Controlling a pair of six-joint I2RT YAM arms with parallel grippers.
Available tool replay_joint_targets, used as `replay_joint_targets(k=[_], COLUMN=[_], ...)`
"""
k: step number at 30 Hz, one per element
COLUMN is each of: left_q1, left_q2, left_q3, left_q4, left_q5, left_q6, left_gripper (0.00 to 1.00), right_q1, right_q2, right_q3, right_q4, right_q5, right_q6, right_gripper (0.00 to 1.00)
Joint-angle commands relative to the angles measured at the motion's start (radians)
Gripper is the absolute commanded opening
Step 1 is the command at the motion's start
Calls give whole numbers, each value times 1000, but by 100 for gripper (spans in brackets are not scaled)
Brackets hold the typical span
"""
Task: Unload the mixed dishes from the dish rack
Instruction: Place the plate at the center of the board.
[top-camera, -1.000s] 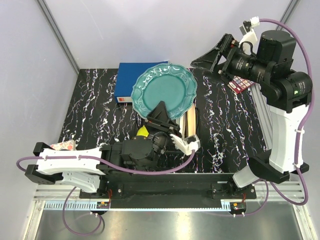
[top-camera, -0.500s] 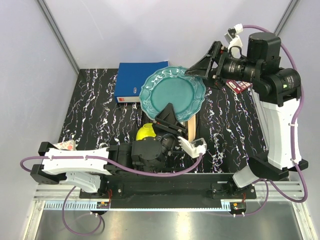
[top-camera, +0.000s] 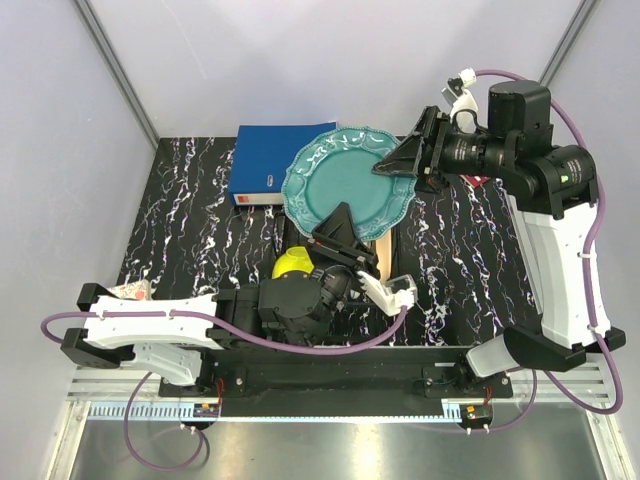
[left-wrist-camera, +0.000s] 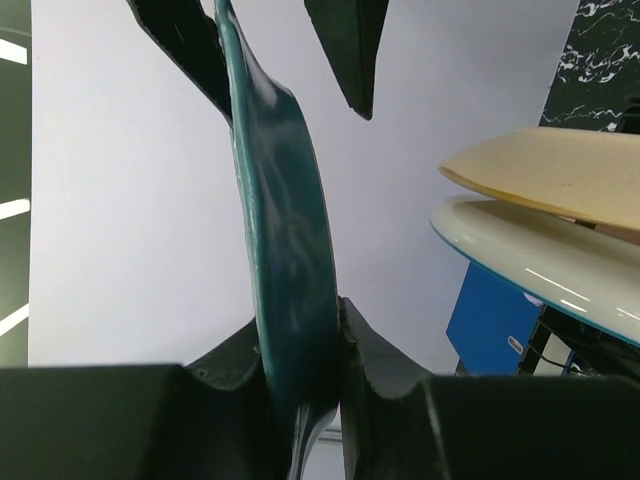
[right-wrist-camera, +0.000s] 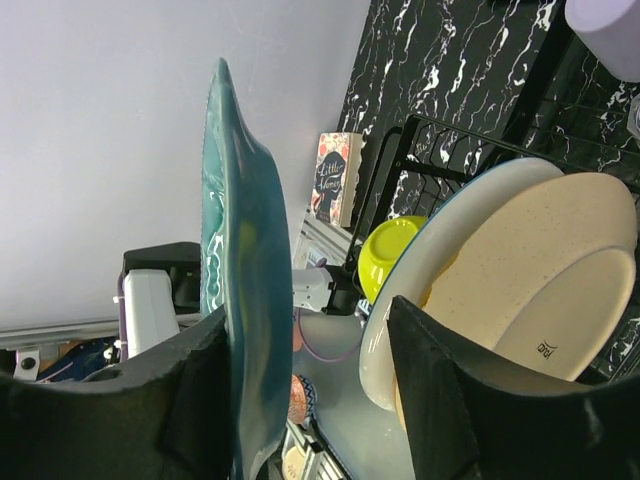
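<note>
My left gripper (top-camera: 340, 228) is shut on the lower rim of the teal plate (top-camera: 350, 180) and holds it upright above the dish rack (top-camera: 396, 236). In the left wrist view the plate (left-wrist-camera: 285, 250) stands edge-on, pinched between my fingers (left-wrist-camera: 380, 360). My right gripper (top-camera: 402, 160) is open and straddles the plate's right rim. In the right wrist view the plate (right-wrist-camera: 240, 300) lies against the left finger, clear of the right one. The peach plate (right-wrist-camera: 545, 280), white plate (right-wrist-camera: 420, 300) and yellow bowl (right-wrist-camera: 395, 255) stand in the rack (right-wrist-camera: 480, 140). A lilac cup (right-wrist-camera: 610, 20) shows at the corner.
The blue binder (top-camera: 262, 160) lies at the back, partly under the teal plate. A small book (right-wrist-camera: 333, 178) stands beyond the rack. A small patterned object (top-camera: 130, 291) sits by the left arm's base. The marbled black tabletop (top-camera: 190, 220) surrounds the rack.
The left gripper has carried the teal plate to the right. The right arm has swung left and down, and its open jaws now sit around the plate's right rim.
</note>
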Motion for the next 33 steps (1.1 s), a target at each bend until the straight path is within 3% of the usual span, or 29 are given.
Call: replay_joint_targets(k=[1,3,5,6,8,9,13,15,16,17,19,26,33], left_q1=[-8,-8,-8,-10,-8,-8,-8,-8,-7,-7,-5,-2,2], left_q2=[-24,-22,-21,-22,-25,-25,-30,-34,-39,-44,-54,-79,-105], left_q3=[40,29,21,17,12,12,10,12,13,18,23,56,133], left_q4=[147,150,156,161,161,161,182,213,225,254,317,481,834], left_q5=[58,73,81,86,90,92,89,86,83,76,66,46,11], left_q6=[52,54,53,54,53,51,49,52,51,54,60,108,213], left_gripper=[0,0,0,0,0,0,0,9,31,43,96,99,99], right_q1=[9,9,11,11,11,11,11,11,11,11,9,-5,-170], right_q2=[-21,-16,-8,-7,-7,-8,-8,-8,-10,-12,-13,-39,-33], right_q3=[-8,-2,4,3,-2,-2,7,20,33,40,52,58,154], right_q4=[44,55,60,61,61,61,61,58,55,55,55,119,250], right_q5=[-54,-66,-72,-72,-72,-71,-62,-45,-36,-20,-5,35,73], right_q6=[-21,-17,-15,-17,-17,-18,-23,-21,-21,-23,-20,34,153], right_gripper=[61,55,43,31,17,2,0,0,0,0,0,0,0])
